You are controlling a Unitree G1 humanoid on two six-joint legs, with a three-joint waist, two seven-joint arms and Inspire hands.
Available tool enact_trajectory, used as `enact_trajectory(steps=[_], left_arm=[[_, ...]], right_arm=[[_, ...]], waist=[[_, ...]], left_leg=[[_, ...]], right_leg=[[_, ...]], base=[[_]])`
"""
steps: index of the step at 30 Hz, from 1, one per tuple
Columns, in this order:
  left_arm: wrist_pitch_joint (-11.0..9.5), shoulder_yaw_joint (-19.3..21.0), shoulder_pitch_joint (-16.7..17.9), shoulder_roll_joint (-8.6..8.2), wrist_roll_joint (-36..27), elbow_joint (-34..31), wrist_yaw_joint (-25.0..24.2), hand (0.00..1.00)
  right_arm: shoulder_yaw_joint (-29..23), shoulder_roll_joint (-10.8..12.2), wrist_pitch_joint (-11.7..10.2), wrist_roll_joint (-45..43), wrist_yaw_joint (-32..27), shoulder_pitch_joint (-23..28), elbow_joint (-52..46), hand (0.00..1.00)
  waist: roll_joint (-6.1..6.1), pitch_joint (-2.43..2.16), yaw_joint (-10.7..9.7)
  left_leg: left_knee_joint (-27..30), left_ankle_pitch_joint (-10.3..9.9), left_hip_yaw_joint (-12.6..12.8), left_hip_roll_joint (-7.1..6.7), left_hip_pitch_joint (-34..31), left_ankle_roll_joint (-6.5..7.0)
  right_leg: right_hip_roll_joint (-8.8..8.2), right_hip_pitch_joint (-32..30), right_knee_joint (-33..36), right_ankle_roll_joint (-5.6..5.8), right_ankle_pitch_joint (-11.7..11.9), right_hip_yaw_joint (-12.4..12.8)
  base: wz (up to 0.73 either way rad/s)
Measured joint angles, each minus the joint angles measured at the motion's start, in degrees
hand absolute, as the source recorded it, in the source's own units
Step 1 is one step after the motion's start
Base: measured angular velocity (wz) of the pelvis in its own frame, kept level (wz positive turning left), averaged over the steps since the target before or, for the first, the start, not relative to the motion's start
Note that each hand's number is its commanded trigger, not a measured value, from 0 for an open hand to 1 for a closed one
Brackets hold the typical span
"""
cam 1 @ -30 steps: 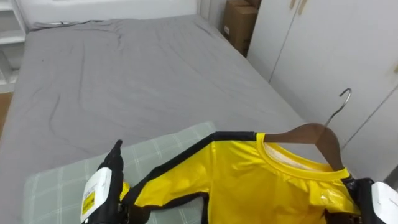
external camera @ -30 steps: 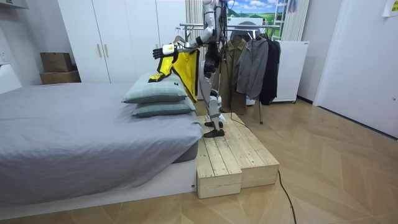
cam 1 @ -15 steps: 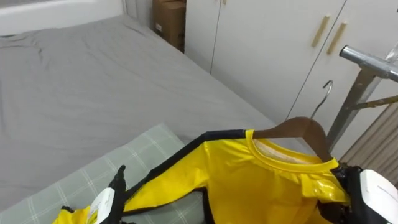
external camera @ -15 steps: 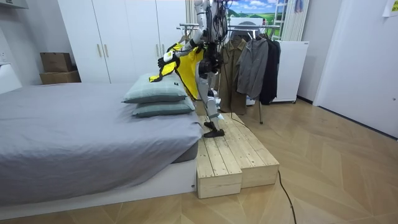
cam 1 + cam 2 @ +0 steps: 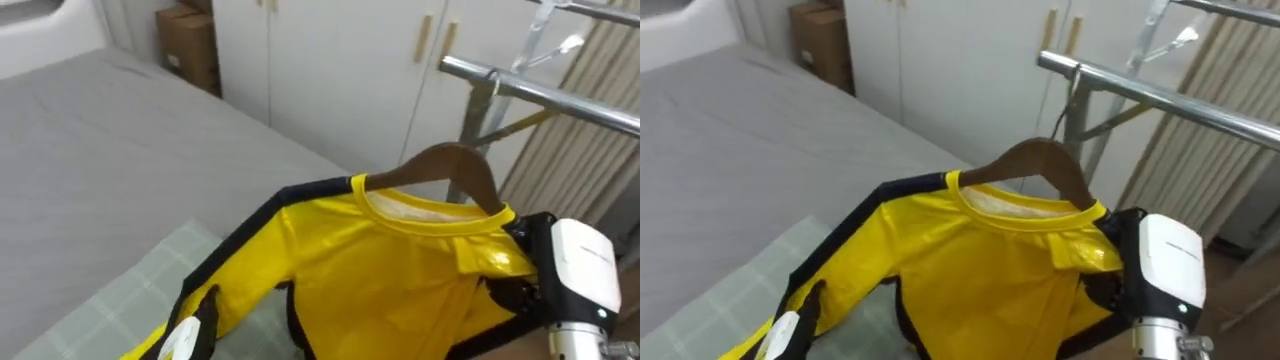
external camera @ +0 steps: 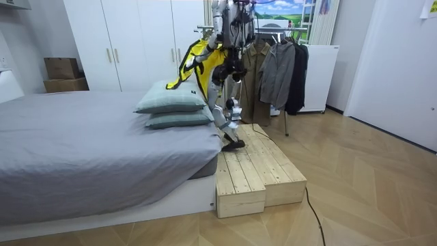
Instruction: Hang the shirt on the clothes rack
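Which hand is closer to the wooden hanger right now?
Right. The right hand grips the yellow shirt just below the wooden hanger; the left hand is far off, down by the sleeve.

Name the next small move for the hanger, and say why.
Probably raise the right robot hand slightly and carry the hook of the hanger over the rail: the hook looks just beside it, and that hand grips the yellow shirt at its shoulder.

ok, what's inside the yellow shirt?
A brown wooden hanger: its top sticks out of the collar of the yellow shirt, while both its arms are covered by the cloth. The right hand is at the shirt's shoulder.
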Motion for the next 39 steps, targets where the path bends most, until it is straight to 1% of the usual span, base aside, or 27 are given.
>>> enact_trajectory(steps=[1, 2, 3, 4, 5, 6, 7, 8, 9, 10, 12, 14, 16, 19, 20, 21, 23, 24, 26, 27, 29, 31, 32, 33, 34, 35, 39], left_arm=[[-0.1, -0.1, -0.1, -0.45, 0.0, 0.0, 0.0, 0.0], [-0.2, -0.1, -0.2, -1.34, 0.2, 0.0, 0.0, 0.0], [-0.4, -0.1, -0.3, -2.02, 0.5, 0.0, 0.2, 0.0], [-0.7, -0.1, -0.3, -2.16, 0.4, 0.0, 0.4, 0.0], [-0.9, -0.4, -0.3, -2.16, 0.4, 0.0, 0.7, 0.0], [-0.9, -0.6, -0.4, -2.21, 0.3, 0.0, 0.7, 0.0], [-0.9, -0.9, -0.4, -2.21, 0.3, 0.0, 0.8, 0.0], [-0.9, -1.7, -0.4, -2.13, 0.2, 0.0, 0.8, 0.0], [-1.0, -2.5, -1.0, -1.98, 0.2, 0.1, 0.9, 0.0], [-1.0, -2.8, -1.4, -1.79, 0.1, 0.4, 0.9, 0.0], [-1.0, -3.7, -2.7, -1.23, -0.1, 2.0, 0.9, 0.0], [-1.0, -4.1, -3.2, -0.85, -0.1, 2.5, 0.9, 0.0], [-1.0, -4.2, -3.2, -0.67, -0.1, 2.6, 0.9, 0.0], [-1.1, -4.6, -3.2, -1.37, -0.4, 2.8, 1.6, 0.0], [-1.7, -4.8, -3.2, -1.72, -1.3, 3.0, 2.2, 0.0], [-2.4, -4.8, -3.3, -1.66, -1.7, 3.9, 2.6, 0.0], [-2.9, -4.4, -3.6, -1.32, -2.4, 4.9, 3.4, 0.0], [-3.0, -4.3, -4.5, -1.21, -2.4, 6.6, 3.6, 0.0], [-3.0, -4.1, -5.2, -1.21, -2.4, 7.5, 4.1, 0.0], [-3.1, -3.8, -5.2, -1.24, -2.4, 7.5, 4.4, 0.0], [-3.4, -3.7, -5.2, -0.88, -2.4, 7.3, 4.5, 0.0], [-3.4, -3.7, -5.2, -0.59, -2.2, 7.3, 4.5, 0.0], [-3.4, -3.7, -5.2, -0.47, -2.2, 7.1, 4.5, 0.0], [-3.4, -3.8, -5.1, -0.41, -2.1, 6.5, 4.5, 0.0], [-3.4, -3.8, -5.0, -0.39, -2.1, 6.0, 4.5, 0.0], [-3.4, -3.9, -4.8, -0.36, -2.0, 5.0, 4.5, 0.0], [-3.4, -5.0, -4.8, -0.29, -1.1, 4.4, 4.5, 0.0]], right_arm=[[0.0, -0.1, 0.0, 0.0, 0.0, -0.1, -0.1, 1.0], [0.0, -0.2, -0.1, 0.1, -0.1, -0.7, -0.1, 1.0], [0.0, -0.2, 0.0, 0.1, -0.1, -1.5, -0.1, 1.0], [0.2, -0.3, 0.0, 0.1, -0.1, -2.0, -0.1, 1.0], [1.3, -0.7, 0.2, 0.5, -0.2, -2.7, -0.2, 1.0], [2.4, -1.5, 0.2, 0.6, -0.2, -2.9, -0.5, 1.0], [2.9, -1.8, 0.2, 0.6, -0.2, -2.9, -0.6, 1.0], [3.7, -2.2, 0.4, 0.6, -0.3, -2.9, -0.7, 1.0], [3.9, -2.0, 0.5, 0.5, -0.3, -2.8, -0.7, 1.0], [4.0, -1.8, 0.6, 0.5, -0.3, -2.8, -0.8, 1.0], [4.2, -1.8, 0.8, 0.5, -0.3, -2.8, -2.3, 1.0], [4.2, -1.7, 1.1, 0.5, -0.3, -2.8, -3.9, 1.0], [4.1, -1.7, 1.2, 0.5, -0.3, -2.8, -5.4, 1.0], [4.2, -1.7, 1.4, 0.5, -0.3, -2.9, -6.7, 1.0], [4.6, -1.5, 1.6, 0.4, -0.2, -2.9, -7.1, 1.0], [5.2, -1.2, 1.8, 0.3, 0.2, -2.8, -7.4, 1.0], [6.4, -1.1, 1.8, 0.3, 0.6, -2.8, -7.6, 1.0], [6.7, -1.1, 1.8, 0.3, 0.7, -2.8, -7.7, 1.0], [6.7, -1.1, 1.8, 0.3, 0.8, -2.8, -7.7, 1.0], [6.7, -1.1, 1.8, 0.5, 0.8, -2.8, -7.7, 1.0], [6.7, -1.0, 1.8, 0.8, 0.8, -2.8, -7.7, 1.0], [6.7, -0.7, 1.8, 0.9, 0.9, -2.7, -7.6, 1.0], [6.7, -0.2, 1.8, 0.9, 1.2, -2.6, -7.5, 1.0], [6.8, 0.4, 1.8, 0.9, 1.5, -2.6, -7.3, 1.0], [7.0, 0.5, 1.8, 0.9, 1.8, -2.6, -7.3, 1.0], [7.4, 0.6, 1.8, 1.0, 2.4, -2.6, -7.3, 1.0], [9.0, 0.6, 2.6, 1.0, 4.0, -2.3, -7.3, 1.0]], waist=[[0.15, -0.1, 0.1], [0.23, -0.21, 0.6], [0.45, -0.51, 1.7], [0.46, -0.52, 2.1], [0.54, -0.56, 2.8], [0.59, -0.59, 3.1], [0.78, -0.69, 3.0], [1.46, -1.08, 2.8], [1.7, -1.26, 2.7], [1.54, -1.21, 2.5], [1.37, -1.16, 1.8], [1.25, -1.19, 1.4], [1.45, -1.16, 1.3], [2.34, -0.79, 1.1], [2.8, -0.53, 1.5], [3.16, -0.59, 1.5], [3.19, -0.58, 1.6], [3.19, -0.57, 1.3], [3.21, -0.56, 1.4], [3.18, -0.56, 1.6], [3.08, -0.54, 2.1], [3.05, -0.52, 2.2], [2.96, -0.47, 2.1], [2.67, -0.41, 2.0], [2.59, -0.45, 1.9], [2.22, -0.49, 1.8], [0.86, -0.79, 1.5]], left_leg=[[-1.0, 0.0, -2.1, -0.78, -0.8, -0.01], [-3.8, 0.0, -6.4, -2.13, -2.1, -0.01], [-8.1, 0.1, -10.0, -4.63, -2.2, -0.08], [-10.5, 0.1, -12.2, -6.11, -2.1, -0.04], [-14.9, 0.1, -17.1, -8.88, -2.1, 0.16], [-18.0, 0.4, -20.9, -10.0, -2.5, 0.16], [-19.3, 0.6, -22.4, -10.1, -2.8, 0.08], [-22.0, 1.8, -25.0, -10.25, -2.8, -0.1], [-23.5, 4.7, -25.0, -10.51, -2.2, 1.36], [-23.8, 5.1, -24.3, -10.63, -1.7, 1.6], [-25.7, 5.1, -22.2, -10.71, -0.7, 1.83], [-26.6, 5.0, -21.0, -10.84, 0.0, 1.86], [-27.3, 5.1, -20.3, -10.79, 0.7, 1.77], [-28.7, 5.3, -18.8, -10.42, 1.8, 1.47], [-29.3, 5.3, -17.6, -10.22, 2.3, 1.41], [-29.6, 5.3, -16.4, -9.99, 2.6, 1.38], [-30.2, 5.3, -14.5, -9.73, 3.1, 1.33], [-30.5, 5.3, -13.9, -9.71, 3.1, 1.31], [-30.6, 5.3, -12.7, -9.61, 3.1, 1.29], [-30.6, 5.3, -11.7, -9.52, 3.2, 1.28], [-30.6, 5.3, -10.8, -9.44, 3.3, 1.28], [-30.6, 5.3, -10.4, -9.38, 3.4, 1.27], [-30.6, 5.3, -10.2, -9.33, 3.6, 1.27], [-30.7, 5.4, -10.0, -9.25, 3.7, 1.24], [-30.7, 5.4, -10.0, -9.12, 3.7, 1.24], [-30.7, 5.4, -10.0, -9.0, 3.7, 1.22], [-30.7, 5.4, -10.2, -8.67, 4.0, 1.16]], right_leg=[[0.29, -0.2, -0.1, 0.09, 0.2, 1.6], [1.09, -0.7, -0.8, 0.46, 0.8, 4.6], [2.19, -1.4, -2.0, 0.94, 1.9, 8.1], [2.85, -1.7, -2.7, 0.82, 2.6, 10.0], [4.07, -1.8, -4.2, 0.07, 4.4, 13.7], [5.15, -1.8, -5.1, 0.58, 5.7, 16.3], [5.72, -1.8, -5.4, 0.71, 6.0, 17.3], [6.83, -2.0, -5.9, 1.0, 6.6, 18.9], [7.73, -2.5, -5.7, 1.36, 6.8, 20.5], [7.8, -2.5, -5.8, 1.62, 7.2, 21.1], [7.86, -2.8, -5.9, 1.91, 7.5, 21.6], [8.05, -3.1, -6.1, 1.96, 7.5, 21.9], [8.55, -2.9, -6.5, 1.78, 7.6, 22.8], [9.35, -2.4, -7.0, 1.6, 7.8, 24.8], [9.94, -2.4, -6.9, 1.58, 7.8, 26.1], [10.34, -2.6, -6.9, 1.54, 7.8, 26.8], [10.95, -3.0, -6.8, 1.4, 7.9, 27.7], [11.04, -3.3, -6.8, 1.39, 7.9, 27.8], [11.28, -3.4, -6.9, 1.38, 7.9, 28.3], [11.53, -3.4, -7.0, 1.37, 7.9, 28.9], [11.86, -3.5, -7.0, 1.31, 7.9, 29.6], [11.94, -3.5, -7.0, 1.31, 7.9, 29.7], [12.02, -3.4, -7.1, 1.27, 8.0, 29.8], [12.16, -3.3, -7.4, 1.16, 8.0, 30.1], [12.18, -3.1, -7.8, 1.1, 8.2, 30.1], [12.25, -2.9, -8.3, 1.03, 8.3, 30.2], [12.25, -2.2, -9.1, 0.8, 8.8, 29.8]], base=[[-1.17], [-1.43], [-1.51], [-1.64], [-1.56], [-1.43], [-1.16], [-0.96], [-0.89], [-0.73], [-0.46], [-0.24], [-0.24], [-0.29], [-0.46], [-0.49], [-0.42], [-0.29], [-0.14], [-0.2], [-0.2], [-0.07], [-0.07], [-0.06], [-0.05], [0.0], [0.01]])
